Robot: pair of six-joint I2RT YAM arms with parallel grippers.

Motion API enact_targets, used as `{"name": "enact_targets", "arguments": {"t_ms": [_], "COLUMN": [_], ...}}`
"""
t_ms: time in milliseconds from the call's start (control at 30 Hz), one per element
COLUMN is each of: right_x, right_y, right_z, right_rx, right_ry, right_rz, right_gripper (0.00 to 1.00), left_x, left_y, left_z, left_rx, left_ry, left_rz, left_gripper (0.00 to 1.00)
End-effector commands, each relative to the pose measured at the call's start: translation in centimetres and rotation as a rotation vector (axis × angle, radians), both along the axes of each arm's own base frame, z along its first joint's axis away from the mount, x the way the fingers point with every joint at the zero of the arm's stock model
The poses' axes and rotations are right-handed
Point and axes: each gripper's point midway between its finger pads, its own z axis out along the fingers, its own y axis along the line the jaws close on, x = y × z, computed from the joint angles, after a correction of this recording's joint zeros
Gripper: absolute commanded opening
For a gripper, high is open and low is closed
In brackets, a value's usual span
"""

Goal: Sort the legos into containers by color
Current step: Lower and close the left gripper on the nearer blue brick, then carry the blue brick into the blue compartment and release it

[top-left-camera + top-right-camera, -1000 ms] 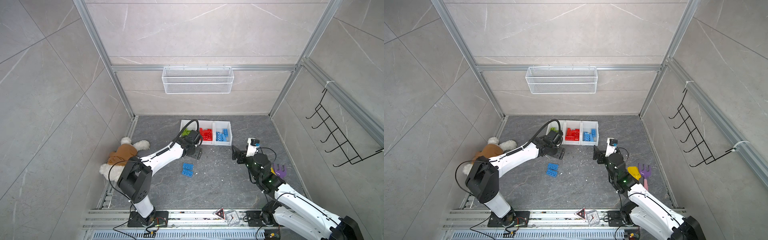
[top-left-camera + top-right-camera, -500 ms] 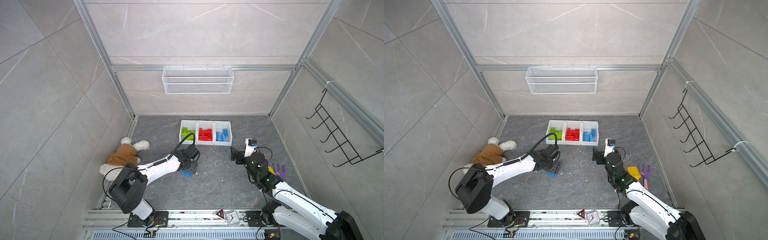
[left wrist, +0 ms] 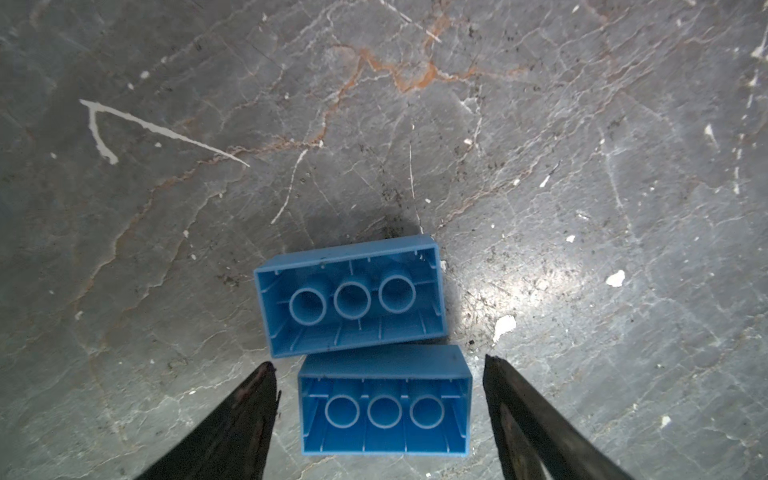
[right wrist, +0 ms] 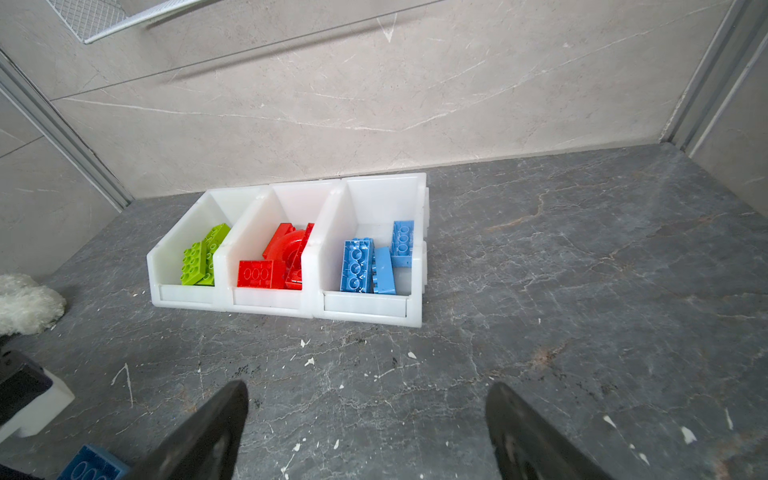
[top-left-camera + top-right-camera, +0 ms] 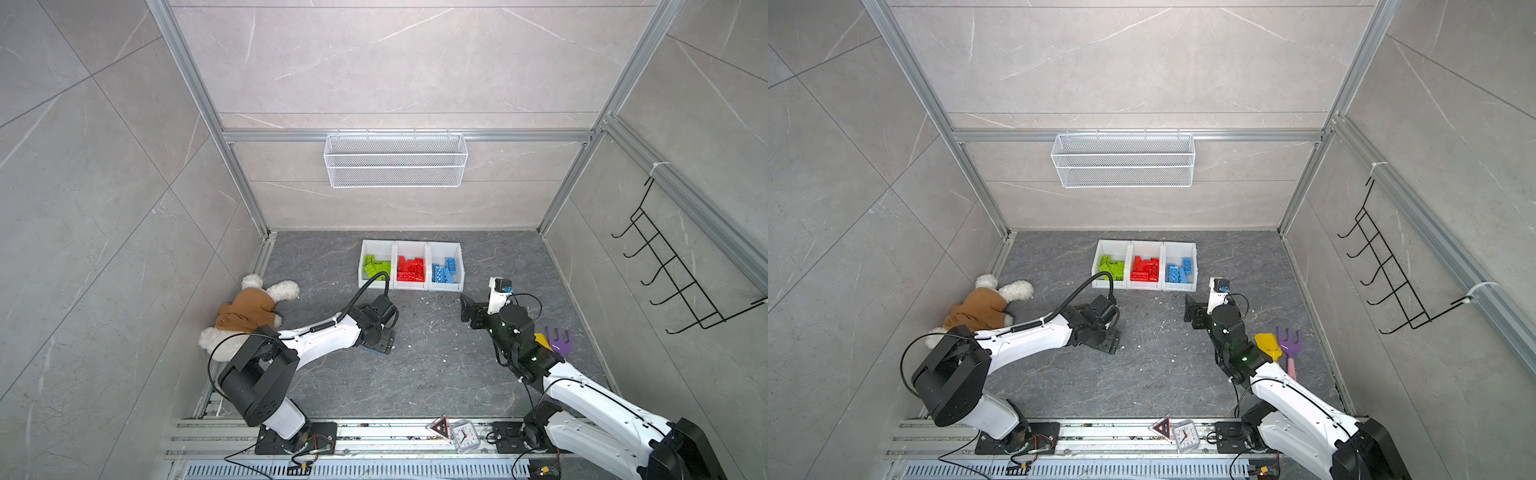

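Grey-veined stone bench (image 5: 436, 365), walled in by pale tiles. Left hand (image 3: 377, 361) is down close to the surface, its fingers spread apart and gripping nothing. Between those fingers lies one blue brick (image 3: 384, 409), hollow side up, with a strip of bare bench showing on either side of it. A second blue brick (image 3: 351, 295), also hollow side up and slightly skewed, lies just past the fingertips, right against the first brick's far edge.

Right hand (image 4: 368, 385) hangs over bare bench, fingers wide apart, nothing between them. Well ahead of it stand the containers (image 4: 365, 305), three white bins joined in a row. The blue legos (image 4: 365, 266) are in the bin nearest this hand, the red legos (image 4: 270, 266) in the middle one, and the green legos (image 4: 203, 257) in the farthest. Back beside the right arm lie a yellow shovel (image 5: 1268, 347) and a purple rake (image 5: 1289, 340). A plush toy (image 5: 249, 309) lies well apart from the left hand, out beside that arm.
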Motion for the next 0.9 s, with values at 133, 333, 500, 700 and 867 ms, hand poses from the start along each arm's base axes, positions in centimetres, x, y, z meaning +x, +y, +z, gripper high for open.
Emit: {"name": "enact_targets", "arguments": {"t_ms": [133,333,500,700,867], "right_x": [0.3,0.3,0.2,0.1,0.1], "right_y": [0.3,0.3,0.2,0.2,0.1], "right_z": [1.3,1.2,1.3,1.6,1.7], "right_rx": [0.014,0.012,0.014,0.015,0.017], "right_ry": [-0.032,-0.030,-0.033,-0.038,-0.042], "right_rz": [0.007,0.008,0.008,0.007,0.006], "right_gripper": [0.91,0.91,0.91,0.91,0.91], "left_x": [-0.4,-0.2,0.1,0.5,0.8], "left_y": [-0.5,-0.3,-0.4,-0.3,-0.6], "left_z": [-0.8,-1.6,-1.3,-0.4,1.2], "left_rx": [0.025,0.079,0.093,0.095,0.073], "left_ry": [0.016,0.014,-0.006,-0.031,-0.061], "left_rz": [0.001,0.006,0.010,0.015,0.012], "left_gripper": [0.81,0.78,0.72,0.61,0.55]}}
